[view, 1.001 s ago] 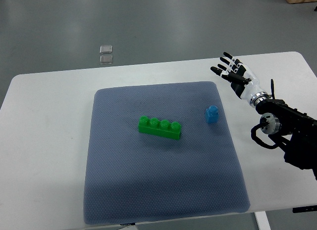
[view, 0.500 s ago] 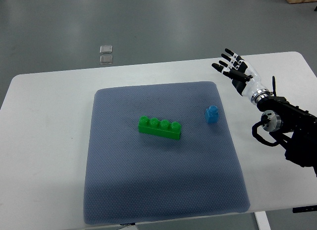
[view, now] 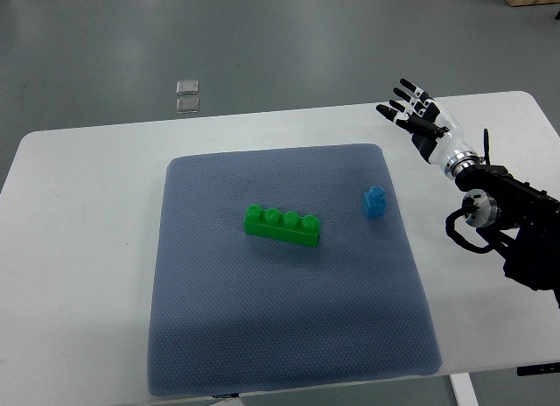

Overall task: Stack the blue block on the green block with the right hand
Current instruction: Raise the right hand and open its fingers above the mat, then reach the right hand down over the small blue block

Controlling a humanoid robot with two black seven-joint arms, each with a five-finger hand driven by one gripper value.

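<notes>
Hand: the right hand is held above the far right part of the surface, fingers spread apart and nothing grasped; its arm enters from the right edge.
Left arm: not seen in this view.
Blue block: a small blue block is stood upright on the right part of the mat, with one stud on top.
Green block: a long green block is laid near the middle of the mat, four studs in a row on top; its long axis runs left to right, slightly tilted toward the near right.
Key relation: the blue block is found nearer to the camera and a little to the left of the hand, clearly apart from it; the green block is farther left again, near the blue one but not touching it.
Materials: both blocks are judged to be hard, glossy plastic; the mat is seen as grey-blue with a fine dotted texture and rounded corners; the surface is smooth and white.
Step in hand: the blue block is not yet reached.
</notes>
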